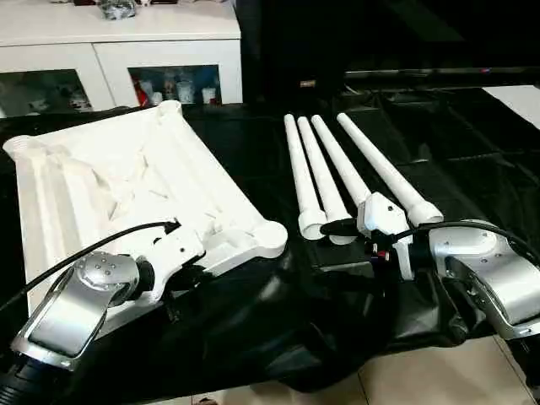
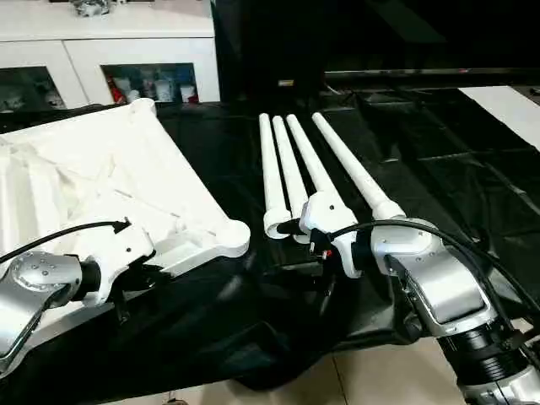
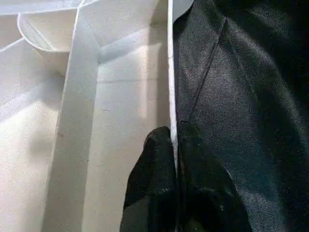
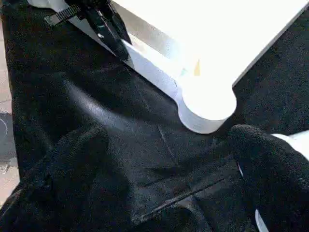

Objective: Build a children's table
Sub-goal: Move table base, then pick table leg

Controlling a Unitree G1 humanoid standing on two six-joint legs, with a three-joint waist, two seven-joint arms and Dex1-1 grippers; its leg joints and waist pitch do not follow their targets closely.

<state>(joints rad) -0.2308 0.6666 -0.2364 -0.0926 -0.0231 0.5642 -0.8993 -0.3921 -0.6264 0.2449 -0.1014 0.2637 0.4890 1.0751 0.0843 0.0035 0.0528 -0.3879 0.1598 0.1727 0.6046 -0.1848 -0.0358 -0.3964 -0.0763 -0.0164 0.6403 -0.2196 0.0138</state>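
The white tabletop lies upside down on the left, its ribs and round corner sockets facing up. My left gripper is shut on the thin rim wall along its near edge, one black finger on each side, and this left gripper also appears in the right wrist view. Several long white legs lie side by side in the middle, thick ends toward me. My right gripper stands open at those near ends, one black finger against a leg end. Close to it is the tabletop's near corner socket.
A black cloth covers the work surface and hangs over its front edge above the tiled floor. A white cabinet with glass doors stands behind the tabletop. A white sheet lies at the far right.
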